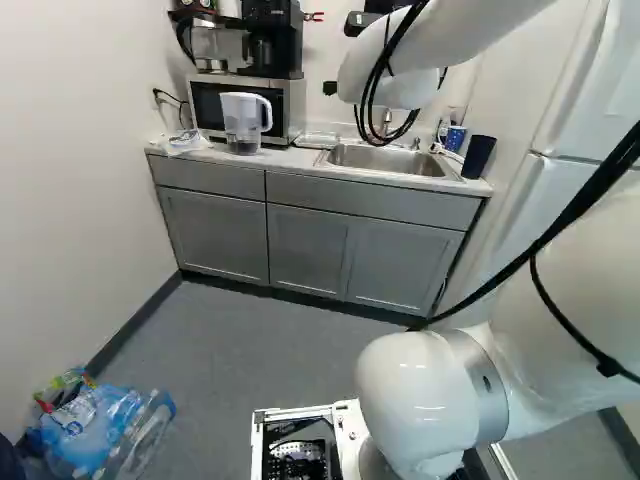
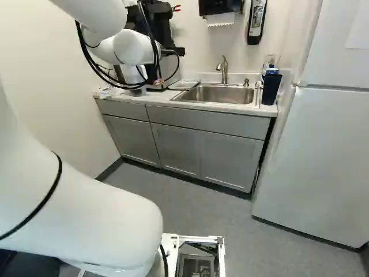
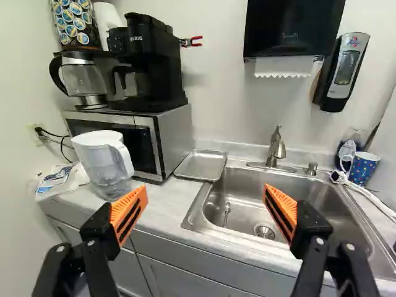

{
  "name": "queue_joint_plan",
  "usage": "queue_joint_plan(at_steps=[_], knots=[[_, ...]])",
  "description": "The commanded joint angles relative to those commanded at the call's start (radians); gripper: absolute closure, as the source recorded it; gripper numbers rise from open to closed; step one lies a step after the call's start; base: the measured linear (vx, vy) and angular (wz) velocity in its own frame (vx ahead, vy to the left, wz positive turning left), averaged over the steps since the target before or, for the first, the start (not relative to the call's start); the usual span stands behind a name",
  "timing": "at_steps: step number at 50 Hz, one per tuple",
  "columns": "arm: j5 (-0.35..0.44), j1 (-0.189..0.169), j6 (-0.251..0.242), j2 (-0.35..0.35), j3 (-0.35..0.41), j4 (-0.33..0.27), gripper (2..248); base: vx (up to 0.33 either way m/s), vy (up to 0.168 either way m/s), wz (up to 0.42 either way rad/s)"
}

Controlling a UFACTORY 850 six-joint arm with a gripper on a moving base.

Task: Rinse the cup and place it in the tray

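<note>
Part of my black gripper [image 2: 173, 52] shows beside the white wrist in the right base view, its fingertips hidden. In the wrist view the gripper [image 3: 204, 207] is open, orange pads wide apart with nothing between them. A blue patterned cup [image 3: 363, 168] stands upright on the counter beyond the sink's far corner, on the faucet side, well away from the right finger; it also shows as a blue cup [image 1: 455, 138] in the left base view. The metal tray [image 3: 201, 165] lies flat between the microwave and the sink [image 3: 265, 190], ahead of the gripper. A small utensil lies in the basin.
The faucet [image 3: 276, 148] rises behind the sink. A white cord [image 3: 371, 197] runs beside the cup. A dark tumbler [image 2: 271, 88] stands near the fridge [image 2: 314, 156]. The water pitcher [image 3: 105, 162] stands before the microwave [image 3: 170, 139]. Bagged bottles [image 1: 100, 425] lie on the floor.
</note>
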Motion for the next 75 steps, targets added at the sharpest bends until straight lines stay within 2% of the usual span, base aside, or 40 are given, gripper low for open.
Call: queue_joint_plan(at_steps=[20,75], knots=[[-0.001,0.0,0.0,-0.002,-0.043,0.0,3,0.0,0.0,0.0],[-0.001,0.0,0.0,-0.002,-0.043,0.0,3,0.002,0.0,0.0]])
